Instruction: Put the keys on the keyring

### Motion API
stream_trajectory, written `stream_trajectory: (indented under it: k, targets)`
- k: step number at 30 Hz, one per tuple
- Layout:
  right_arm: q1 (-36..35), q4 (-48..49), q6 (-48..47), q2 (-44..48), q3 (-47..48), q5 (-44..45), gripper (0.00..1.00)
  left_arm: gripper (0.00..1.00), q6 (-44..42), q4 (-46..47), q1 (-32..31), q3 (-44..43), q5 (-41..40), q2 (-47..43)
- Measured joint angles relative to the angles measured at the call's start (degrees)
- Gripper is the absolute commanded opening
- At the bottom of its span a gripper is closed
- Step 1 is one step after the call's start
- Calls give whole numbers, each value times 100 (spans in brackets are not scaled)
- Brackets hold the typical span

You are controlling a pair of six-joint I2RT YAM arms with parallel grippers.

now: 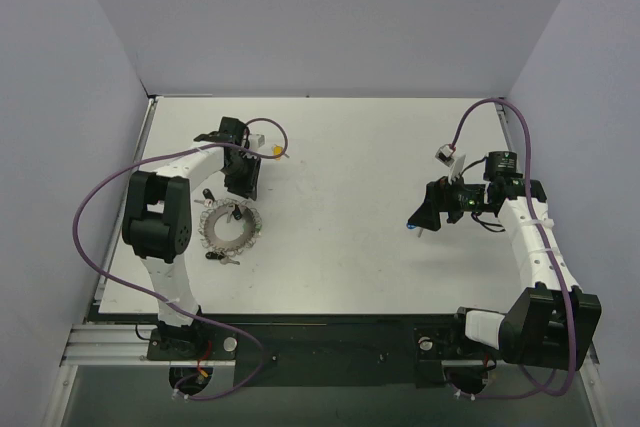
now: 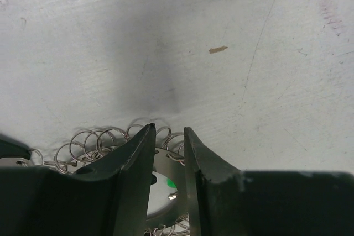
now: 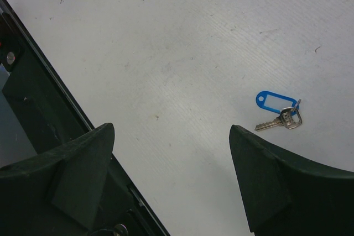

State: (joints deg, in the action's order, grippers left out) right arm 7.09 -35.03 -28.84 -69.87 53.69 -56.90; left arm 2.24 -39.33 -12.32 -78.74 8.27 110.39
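- Where the white desk meets the pale walls, it is closed in on its left, far and right sides. A black rail runs along its near edge. The broad middle of the desk lies bare between the two arms.
- The left arm reaches along the desk's left edge, and the right arm stands close to the right wall.
- The keyring lies flat on the left part of the desk, beside the left arm and well apart from the right one. Small wire rings fan out around its rim.
- The left end effector hangs over the keyring's far side. Its fingers stand close together with a narrow slot between them, and I cannot tell whether they pinch anything. A green bit shows through that slot.
- The right end effector is spread wide and holds nothing.
- The blue key lies on the desk just beyond its right finger, untouched, with open desk all around it.
- The yellow key lies near the far left, behind the left end effector.
- A small metal piece lies just beside the keyring's near rim.
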Motion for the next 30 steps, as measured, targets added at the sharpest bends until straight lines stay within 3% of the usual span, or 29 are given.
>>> stream_trajectory:
  k: [10,30]
  targets:
    - [0,-17,-9,0,0,-2,79,37,-48,-63,0,-304,68,400]
    - [0,-61,-109,0,0,-2,79,37,-98,-295,0,-184,118,293]
